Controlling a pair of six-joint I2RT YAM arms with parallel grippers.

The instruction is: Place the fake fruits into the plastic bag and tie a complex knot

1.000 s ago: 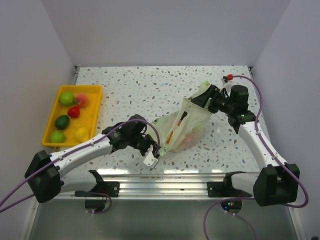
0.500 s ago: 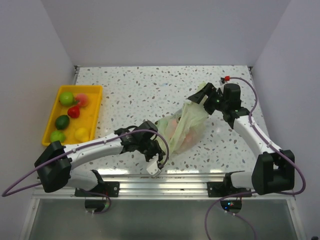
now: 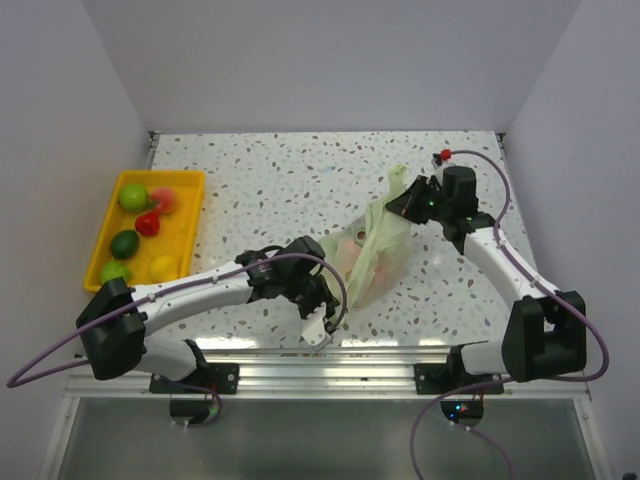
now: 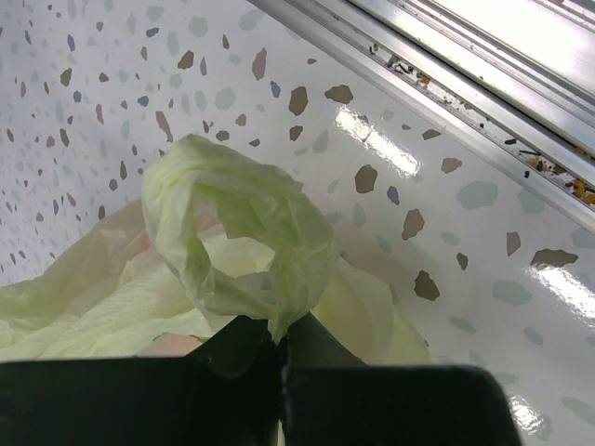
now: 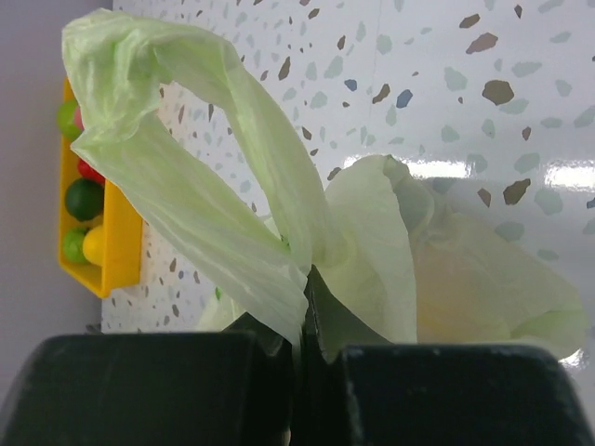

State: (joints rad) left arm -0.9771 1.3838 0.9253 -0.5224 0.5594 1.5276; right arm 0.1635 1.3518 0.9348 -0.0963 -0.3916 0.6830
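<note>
Both grippers (image 4: 282,336) (image 5: 304,321) tight on plastic bag (image 3: 378,248) handles

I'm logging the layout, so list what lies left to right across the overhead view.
Yellow tray → left tool → plastic bag → right tool

Pinching a looped strip of the plastic bag (image 4: 172,214) in the left gripper (image 4: 282,344), black jaws pressed together at the bottom edge. Curling up in an open ring above the jaws and spreading crumpled leftward over the speckled table (image 4: 232,56). Bordering a metal rail (image 4: 483,74) along the upper right.
</note>
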